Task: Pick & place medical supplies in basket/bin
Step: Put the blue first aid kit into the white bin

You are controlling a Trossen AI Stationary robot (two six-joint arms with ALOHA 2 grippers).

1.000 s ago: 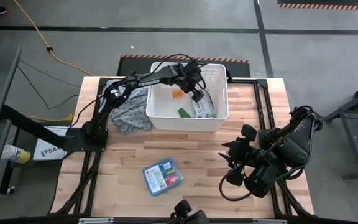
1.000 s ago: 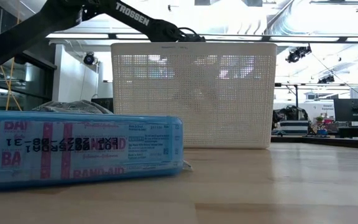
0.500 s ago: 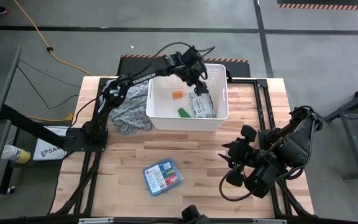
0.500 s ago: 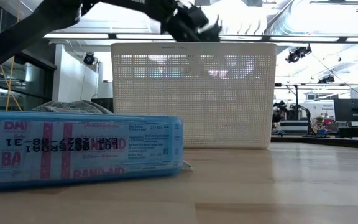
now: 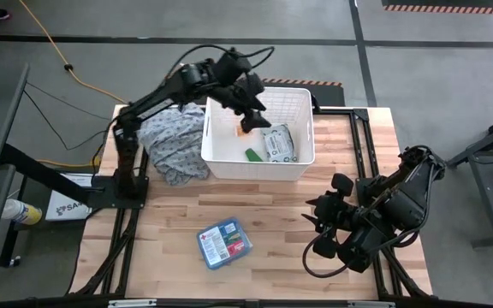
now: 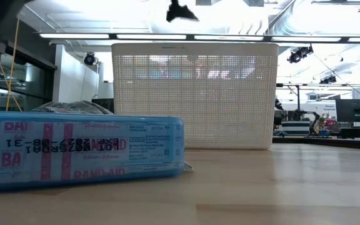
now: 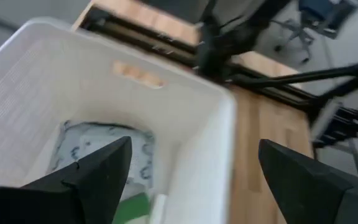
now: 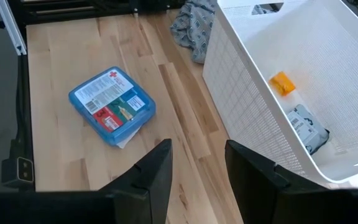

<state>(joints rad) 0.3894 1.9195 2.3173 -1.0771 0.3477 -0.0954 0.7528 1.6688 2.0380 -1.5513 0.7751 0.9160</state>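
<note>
The white slatted basket [image 5: 302, 107] stands at the table's far middle. Inside lie a grey-white packet [image 5: 279, 144], a green item [image 5: 253, 154] and an orange item [image 5: 243, 132]. In the left wrist view the packet [image 7: 101, 146] and green item [image 7: 132, 208] rest on the basket floor. My left gripper [image 5: 248, 107] hangs open above the basket's left part, high over its rim [image 6: 180, 11], holding nothing. The blue first-aid box [image 5: 223, 242] lies flat on the near table [image 8: 112, 104]. My right gripper [image 8: 197, 168] waits open at the table's right side.
A grey-blue patterned cloth heap [image 5: 174, 145] lies against the basket's left wall. Bare wood stretches between the basket and the blue box [image 6: 80, 150]. The right arm [image 5: 366, 222] fills the near right corner.
My left gripper has risen out of the basket, from down near the packet to well above the rim, moving toward the table's left and far edge. The packet and the small items have stayed on the basket floor. The right arm has kept still.
</note>
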